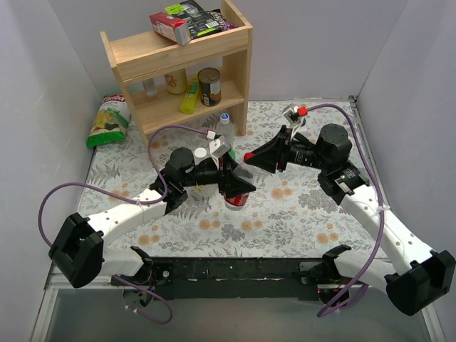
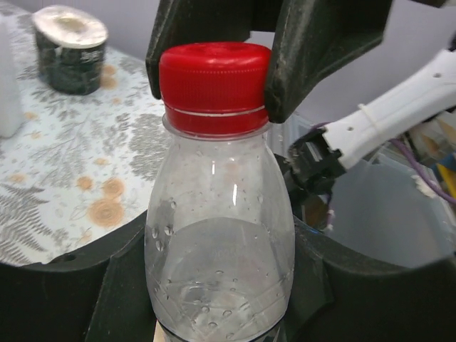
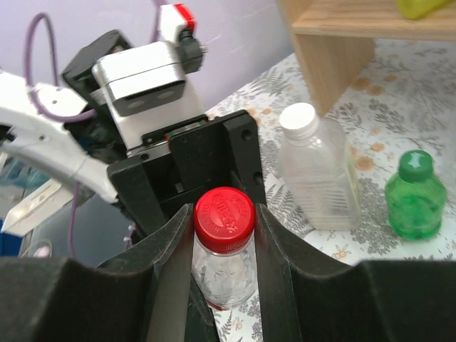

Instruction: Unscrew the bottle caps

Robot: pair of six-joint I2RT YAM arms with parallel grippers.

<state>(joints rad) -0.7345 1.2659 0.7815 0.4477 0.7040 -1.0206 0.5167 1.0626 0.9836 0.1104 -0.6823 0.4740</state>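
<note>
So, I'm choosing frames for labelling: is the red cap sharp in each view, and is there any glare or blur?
Left wrist: red cap crisp, thin glare streaks on the bottle, background soft. Right wrist: cap sharp, near foreground blurred. Top external: evenly lit, cap hidden.

The red cap (image 2: 214, 85) is smooth, slightly glossy plastic; its bottle (image 2: 221, 256) is clear, shiny plastic. The shelf (image 1: 135, 47) is bare wood.

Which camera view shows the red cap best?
Left wrist view: the red cap is large and seen side-on. The right wrist view shows it smaller, from above. In the top view the arms hide it.
</note>
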